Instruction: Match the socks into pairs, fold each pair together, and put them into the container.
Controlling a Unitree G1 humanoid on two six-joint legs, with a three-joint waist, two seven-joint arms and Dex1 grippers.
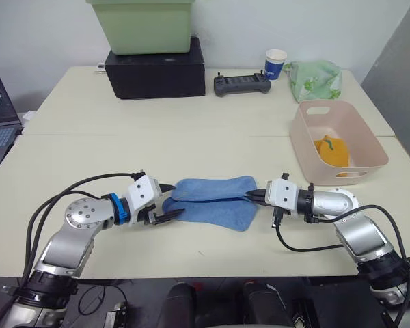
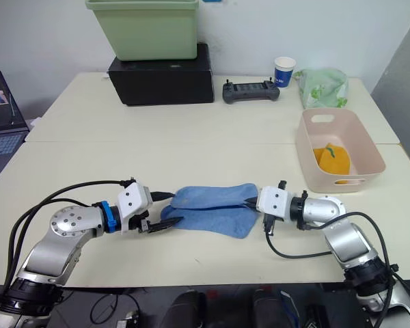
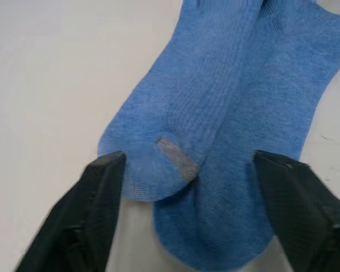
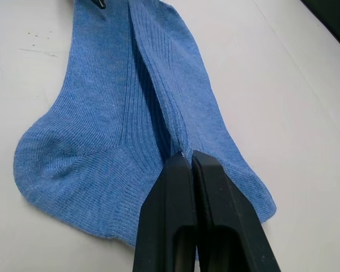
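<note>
Two blue socks (image 1: 215,201) lie side by side at the table's (image 1: 191,130) front. The left gripper (image 1: 169,204) straddles their one end, fingers wide apart, holding nothing; the right gripper (image 1: 254,197) pinches the other end, fingers closed. To the right sits the pink basket (image 1: 307,147) — an orange sock (image 1: 332,152) inside. Behind: green tub (image 1: 145,24), black box (image 1: 157,68), controller (image 1: 242,84), cup (image 1: 275,63).

Ribbed blue knit socks (image 4: 119,113) between matt black fingers (image 3: 90,215), on a smooth matt table (image 1: 212,130); glossy pink plastic basket (image 1: 307,154).
</note>
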